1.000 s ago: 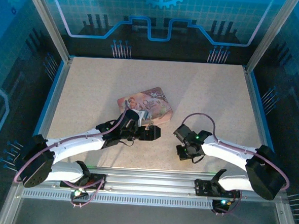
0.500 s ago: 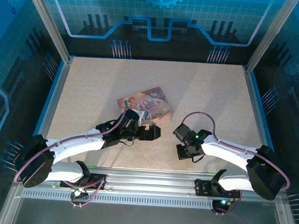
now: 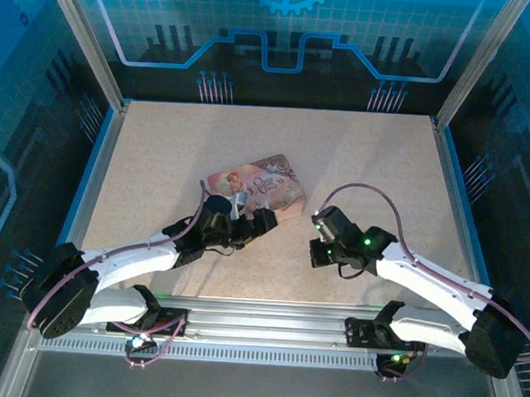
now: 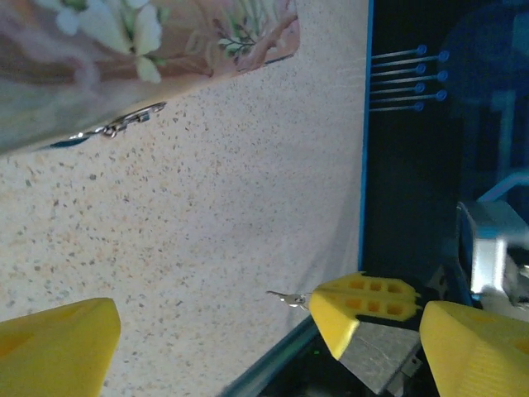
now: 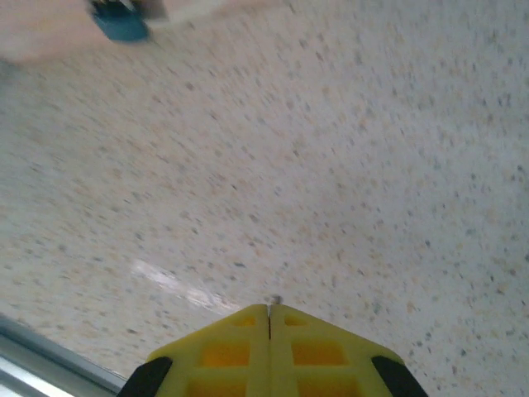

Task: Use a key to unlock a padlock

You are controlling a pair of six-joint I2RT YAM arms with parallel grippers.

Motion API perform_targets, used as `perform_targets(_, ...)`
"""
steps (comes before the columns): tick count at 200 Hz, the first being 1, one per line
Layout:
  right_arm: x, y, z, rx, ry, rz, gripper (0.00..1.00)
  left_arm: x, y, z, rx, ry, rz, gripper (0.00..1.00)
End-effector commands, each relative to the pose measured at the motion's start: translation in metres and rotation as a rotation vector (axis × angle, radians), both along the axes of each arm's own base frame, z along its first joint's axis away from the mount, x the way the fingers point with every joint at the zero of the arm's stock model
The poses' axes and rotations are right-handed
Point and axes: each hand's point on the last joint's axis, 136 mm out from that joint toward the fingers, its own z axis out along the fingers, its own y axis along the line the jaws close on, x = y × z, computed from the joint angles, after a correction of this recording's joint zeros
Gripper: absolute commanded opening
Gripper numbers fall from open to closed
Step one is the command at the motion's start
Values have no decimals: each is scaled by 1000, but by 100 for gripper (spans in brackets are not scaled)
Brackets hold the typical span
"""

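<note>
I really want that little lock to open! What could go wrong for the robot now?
1. The key barely pokes out of the shut right end effector, so it may slip or twist when it is pushed in.
2. The left end effector is open and holds nothing, so the padlock at the edge of the pink box might just slide away.
3. The padlock is tiny, so the key could easily miss it.

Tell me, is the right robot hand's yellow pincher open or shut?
Shut. The right gripper has its yellow fingers pressed together with no gap, pinching the tiny key at their tips.
</note>
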Motion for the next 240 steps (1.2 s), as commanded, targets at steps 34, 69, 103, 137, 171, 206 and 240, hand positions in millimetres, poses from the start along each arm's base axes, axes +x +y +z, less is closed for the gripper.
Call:
perform_targets(34,22,43,64,216,-149,52,3,7,2,41,-291,103,144,94)
perform_targets(69,33,72,98,338,-205,105,2,10,10,36,-449,257,271,93)
perform_targets(103,40,98,121,401,-231,160,2,16,19,41,-588,322,361,92)
perform_targets(137,40,122,128,415,-237,208,2,19,15,51,-658,347,374,90)
perform_targets(171,38,136,120,398,-234,224,2,23,13,54,-707,363,395,86)
perform_targets(206,34,145,113,393,-215,241,2,24,7,55,-746,371,391,79)
perform_targets(240,33,142,110,392,-210,227,2,24,-1,50,-770,388,384,66)
